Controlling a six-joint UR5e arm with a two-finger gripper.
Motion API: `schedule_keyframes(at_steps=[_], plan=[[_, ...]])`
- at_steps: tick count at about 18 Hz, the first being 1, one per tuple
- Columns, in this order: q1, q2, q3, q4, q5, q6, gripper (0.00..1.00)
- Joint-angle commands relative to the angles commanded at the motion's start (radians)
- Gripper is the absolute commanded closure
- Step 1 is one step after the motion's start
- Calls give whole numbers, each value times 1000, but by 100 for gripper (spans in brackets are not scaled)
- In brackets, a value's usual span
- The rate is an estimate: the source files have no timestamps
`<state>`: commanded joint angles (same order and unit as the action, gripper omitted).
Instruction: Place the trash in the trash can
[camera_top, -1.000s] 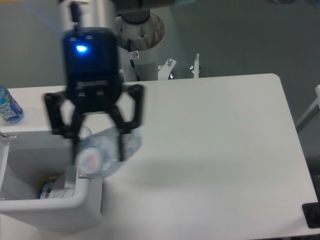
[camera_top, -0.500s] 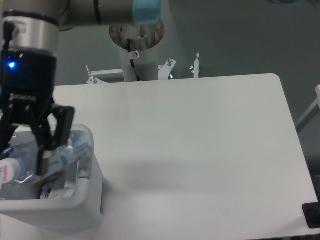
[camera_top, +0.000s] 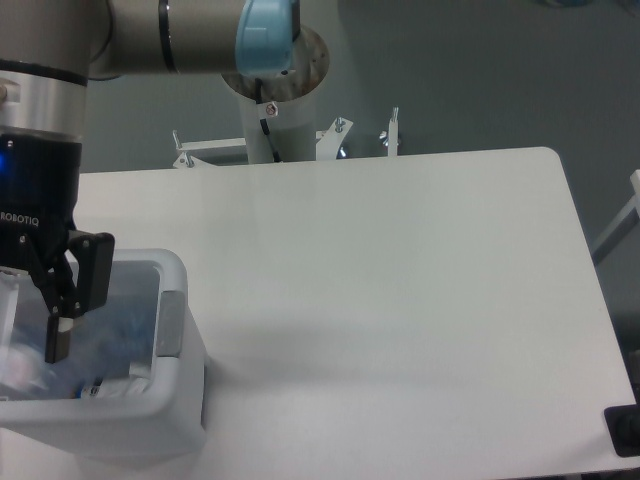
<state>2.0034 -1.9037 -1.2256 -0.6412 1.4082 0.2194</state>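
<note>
Gripper (camera_top: 30, 325) hangs over the trash can (camera_top: 150, 405) at about 8 o'clock on the table, positioned for the drop. Blurry clear bottle (camera_top: 95, 325) sits inside the bin mouth; can't tell whether the fingers grip it.

We see the arm (camera_top: 160, 35) as a thick grey tube with a round light blue cap (camera_top: 268, 36) at its joint. Below it sits a shiny silver ring (camera_top: 38, 100). Under the ring comes a black block with small white letters and a tiny blue light at its left edge. The claw (camera_top: 45, 300) is black too, with one chunky finger (camera_top: 75, 295) in plain sight. The round grey base (camera_top: 272, 105) has a small red and white sticker and a thin black cable.
</note>
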Motion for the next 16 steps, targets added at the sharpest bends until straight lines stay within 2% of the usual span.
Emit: schedule_keyframes(at_steps=[3, 5, 8, 9, 11, 16], plan=[[3, 3, -5, -2, 2, 2, 0], [35, 8, -18, -3, 12, 3, 0], [133, 14, -40, -6, 104, 11, 0], [282, 27, -87, -12, 296, 81, 0], [320, 34, -97, -26, 308, 135, 0], [448, 89, -135, -116, 331, 312, 0]])
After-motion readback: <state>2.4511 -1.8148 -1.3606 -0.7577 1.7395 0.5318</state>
